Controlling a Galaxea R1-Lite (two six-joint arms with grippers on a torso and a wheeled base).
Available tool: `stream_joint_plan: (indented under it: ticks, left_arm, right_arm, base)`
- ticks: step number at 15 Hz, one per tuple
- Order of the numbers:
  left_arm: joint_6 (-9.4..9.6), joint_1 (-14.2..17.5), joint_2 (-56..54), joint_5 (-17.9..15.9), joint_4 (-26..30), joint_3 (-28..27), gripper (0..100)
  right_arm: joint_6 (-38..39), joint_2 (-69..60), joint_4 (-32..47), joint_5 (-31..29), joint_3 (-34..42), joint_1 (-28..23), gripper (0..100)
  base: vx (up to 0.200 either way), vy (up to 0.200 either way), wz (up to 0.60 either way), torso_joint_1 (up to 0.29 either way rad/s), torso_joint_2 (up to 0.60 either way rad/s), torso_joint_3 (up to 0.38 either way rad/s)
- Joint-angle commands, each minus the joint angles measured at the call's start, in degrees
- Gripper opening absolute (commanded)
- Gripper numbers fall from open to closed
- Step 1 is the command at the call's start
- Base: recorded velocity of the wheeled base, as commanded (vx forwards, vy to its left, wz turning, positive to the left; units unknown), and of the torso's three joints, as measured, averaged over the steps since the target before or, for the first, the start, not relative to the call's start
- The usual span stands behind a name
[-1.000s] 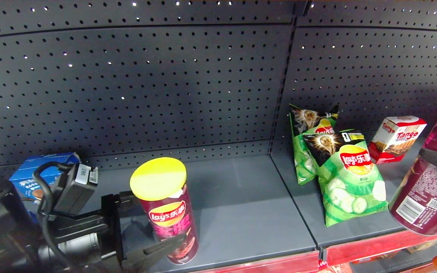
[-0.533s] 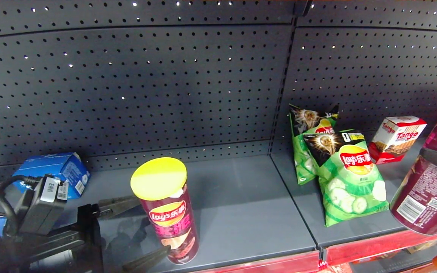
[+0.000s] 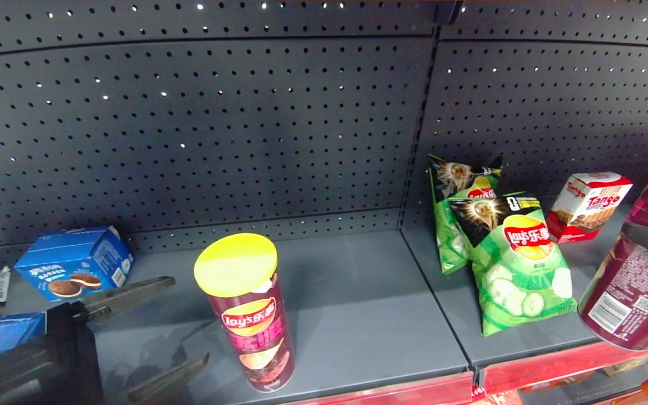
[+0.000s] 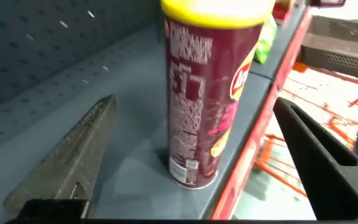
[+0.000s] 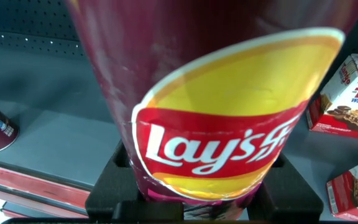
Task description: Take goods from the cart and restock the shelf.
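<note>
The left hand (image 3: pixel 188 319) draws back to the left low over the shelf (image 3: pixel 358 315) with its two dark fingers (image 3: pixel 127 295) spread wide and nothing between them; its body is cut off at the lower left corner of the head view. Just beyond the fingertips and apart from them, a maroon can (image 3: pixel 248 315) stands upright near the shelf's front edge. It has a yellow lid and a round red and yellow logo on its front, and the left wrist view shows a barcode and blocks of small print on its back, too fine to make out. Behind the left hand, a blue cookie box (image 3: pixel 73 261) picturing sandwich cookies sits flat on the shelf near the pegboard wall (image 3: pixel 245 140). The right hand (image 3: pixel 647 247) grips a second maroon can (image 3: pixel 630 292), held tilted over the shelf's right end. One dark finger crosses its side, a barcode and a square code show near its base, and its top is cut off by the edge of the view. Between the two cans lie two green chip bags (image 3: pixel 518 264) printed with cucumber slices, the front one overlapping the one behind. A red and white wafer box (image 3: pixel 588 205) sits near them at the back. A red price rail (image 3: pixel 554 365) runs along the shelf front.
</note>
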Motion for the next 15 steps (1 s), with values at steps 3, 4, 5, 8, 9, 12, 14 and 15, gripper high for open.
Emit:
stream_joint_plan:
  ticks: [3,4,5,8,9,12,14,15]
  left_arm:
    - [-0.36,4.2,-7.4,3.6,0.0,-0.3,100]
    - [-1.41,4.5,-9.2,3.5,0.1,0.3,100]
    - [-3.78,4.5,-12.3,3.6,0.3,0.9,100]
    - [-4.49,4.6,-20.4,9.5,7.4,0.7,100]
    - [-4.05,4.6,-21.7,11.6,9.1,0.7,100]
    - [-0.79,4.6,-34.8,22.1,26.3,-1.2,100]
    - [0.52,4.6,-49.6,28.3,43.9,-3.2,100]
    - [0.44,4.6,-56.2,30.0,51.6,-4.4,100]
  right_arm:
    - [0.0,-0.2,0.0,0.0,0.2,-0.8,0]
    - [0.0,-0.5,0.0,0.0,0.3,-0.8,0]
    - [0.0,-0.7,-0.1,0.0,0.8,-0.8,0]
    - [0.0,-1.8,0.0,0.0,1.9,-1.5,0]
    - [0.0,-1.9,0.0,0.1,1.9,-1.6,0]
    - [0.0,-1.8,0.0,0.1,1.5,-1.7,0]
    - [-0.1,-1.8,-0.1,0.1,1.3,-1.7,0]
    - [-0.7,-1.8,-0.1,0.1,1.5,-1.7,0]
  base:
    - [0.0,0.0,0.0,0.0,0.0,0.0]
    - [0.0,0.0,0.0,0.0,0.0,0.0]
    - [0.0,0.0,0.0,0.0,0.0,0.0]
    - [0.0,0.0,0.0,0.0,0.0,0.0]
    - [0.0,0.0,0.0,0.0,0.0,0.0]
    - [0.0,0.0,0.0,0.0,0.0,0.0]
    - [0.0,0.0,0.0,0.0,0.0,0.0]
    - [0.0,0.0,0.0,0.0,0.0,0.0]
